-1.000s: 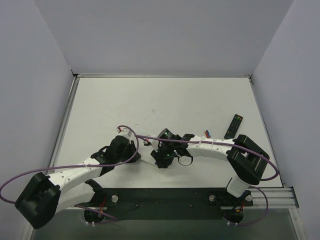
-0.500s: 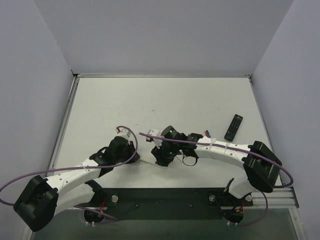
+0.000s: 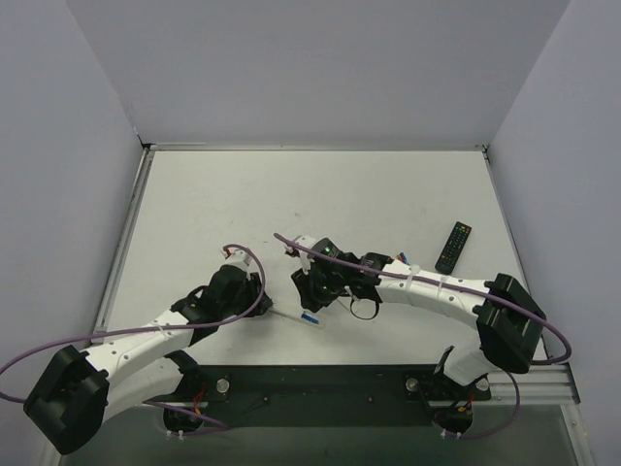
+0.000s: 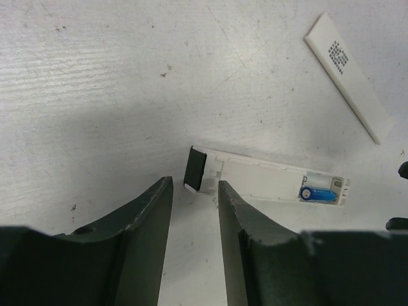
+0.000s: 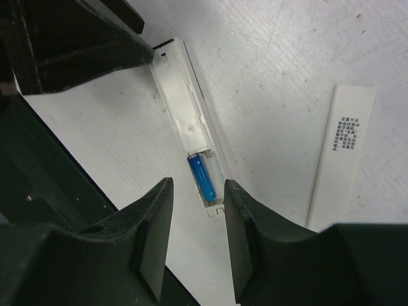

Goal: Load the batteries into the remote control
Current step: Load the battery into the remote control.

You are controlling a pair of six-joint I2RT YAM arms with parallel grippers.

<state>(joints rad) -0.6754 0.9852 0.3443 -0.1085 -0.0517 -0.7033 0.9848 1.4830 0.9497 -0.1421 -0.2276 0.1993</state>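
While one battery (image 5: 204,178) sits in the remote (image 5: 185,108), one slot is empty.
Your left gripper (image 4: 194,188) and right gripper (image 5: 197,188) are open.

a battery (image 5: 204,179) sits inside the remote control (image 5: 184,108), a panel (image 5: 342,159) just beside

White remote (image 4: 268,182); blue battery (image 4: 319,194); black remote (image 3: 453,246) w/ coloured btns.

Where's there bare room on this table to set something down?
The far half of the table, between the back wall and the arms, is bare. Crowded: the near middle, where the left gripper and right gripper flank the white remote and a loose white strip; a black remote lies at the right.
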